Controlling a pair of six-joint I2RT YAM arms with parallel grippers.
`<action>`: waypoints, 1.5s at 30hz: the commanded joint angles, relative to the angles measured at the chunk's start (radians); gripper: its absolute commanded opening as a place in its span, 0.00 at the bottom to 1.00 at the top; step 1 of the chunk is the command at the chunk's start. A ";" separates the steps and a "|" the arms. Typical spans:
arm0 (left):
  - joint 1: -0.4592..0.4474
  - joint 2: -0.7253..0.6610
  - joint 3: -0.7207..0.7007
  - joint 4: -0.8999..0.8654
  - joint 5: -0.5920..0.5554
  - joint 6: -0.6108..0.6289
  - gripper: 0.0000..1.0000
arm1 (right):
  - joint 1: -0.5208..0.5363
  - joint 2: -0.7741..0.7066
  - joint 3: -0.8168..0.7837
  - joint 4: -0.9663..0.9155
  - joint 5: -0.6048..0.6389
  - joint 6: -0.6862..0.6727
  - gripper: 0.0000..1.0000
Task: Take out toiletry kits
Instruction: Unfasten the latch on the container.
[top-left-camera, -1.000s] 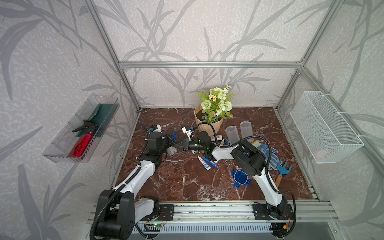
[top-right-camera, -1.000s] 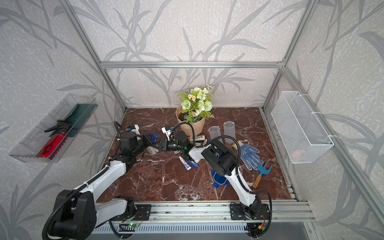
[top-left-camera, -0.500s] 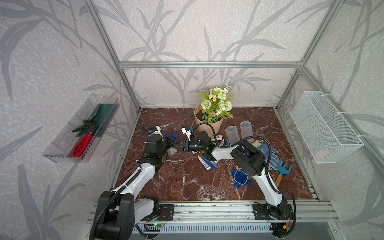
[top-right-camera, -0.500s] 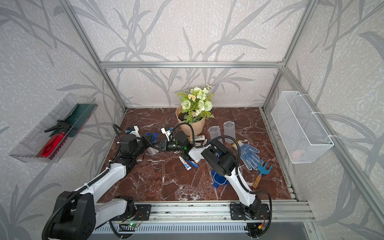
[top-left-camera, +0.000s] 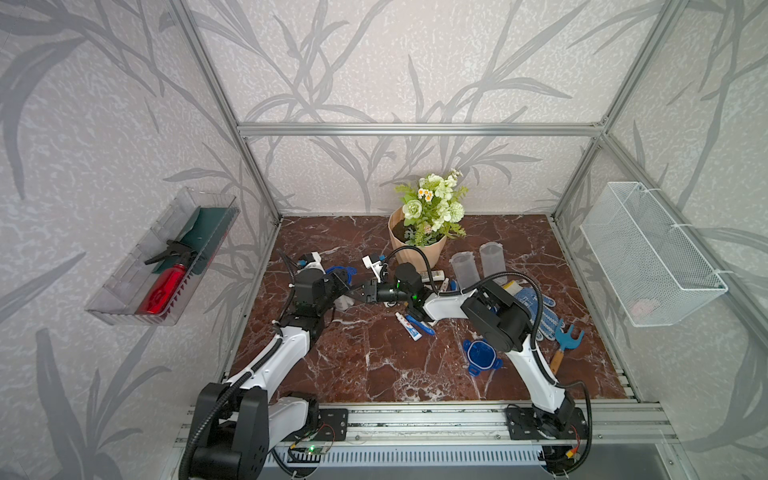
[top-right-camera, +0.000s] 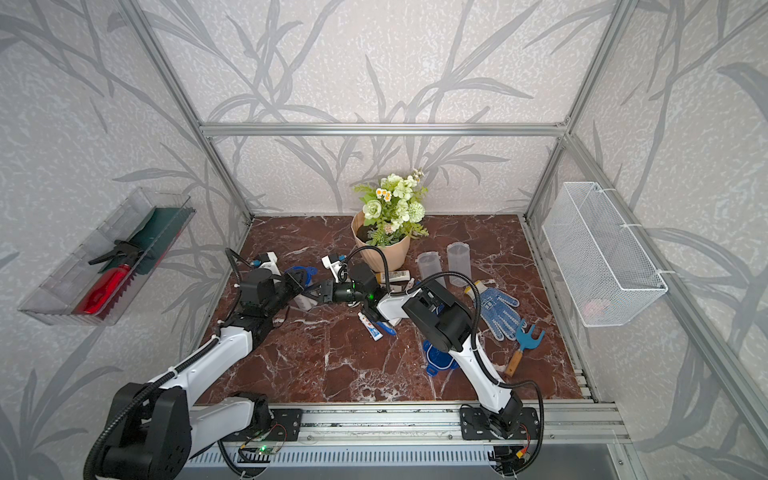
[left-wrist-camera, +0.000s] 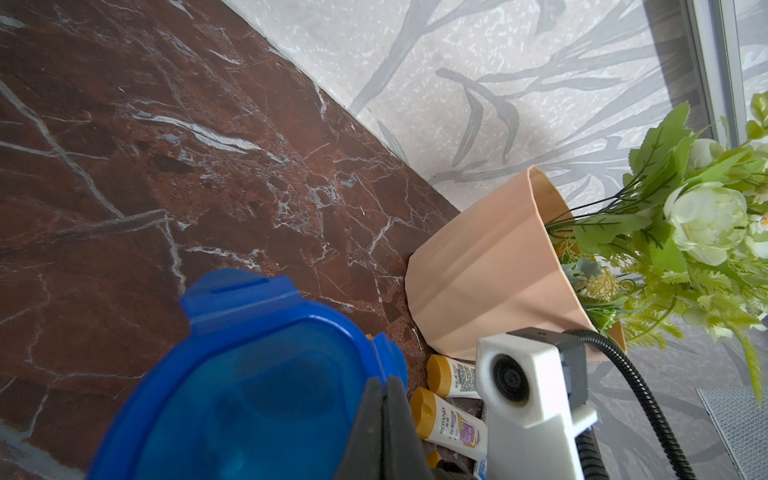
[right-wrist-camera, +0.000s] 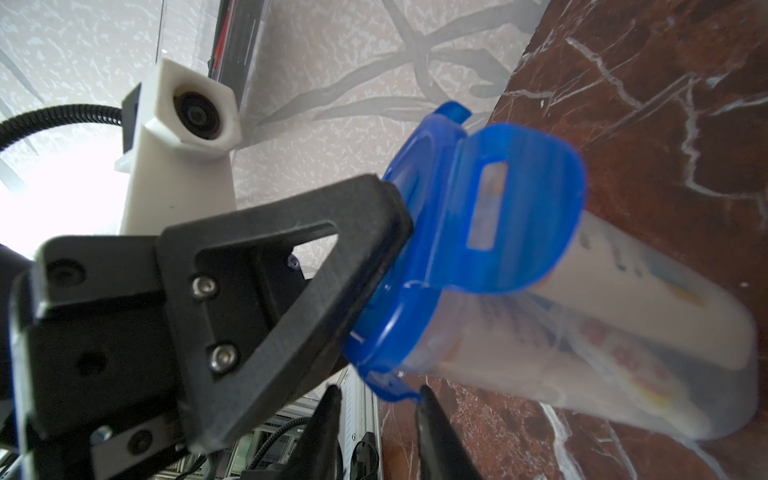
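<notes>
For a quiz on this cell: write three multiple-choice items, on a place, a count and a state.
1. The loose blue lid lies: A) on the table; B) in a gripper; C) on a standing jar.
2. Empty clear jars standing by the flower pot: A) one; B) two; C) four.
3. The left gripper is: A) open; B) shut on the filled jar's blue lid; C) out of view.
Key: 1A, flat on the marble; 2B, two side by side; 3B, fingers clamp its rim.
</notes>
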 joint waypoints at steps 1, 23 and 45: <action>0.001 0.105 -0.124 -0.443 -0.049 0.009 0.00 | 0.035 -0.148 0.062 0.256 -0.079 -0.020 0.31; 0.001 0.021 -0.057 -0.526 -0.049 0.017 0.00 | 0.036 -0.223 -0.009 0.035 -0.031 -0.147 0.30; -0.001 -0.034 0.302 -0.640 -0.021 0.032 0.04 | -0.055 -0.196 0.215 -0.792 0.255 -0.416 0.52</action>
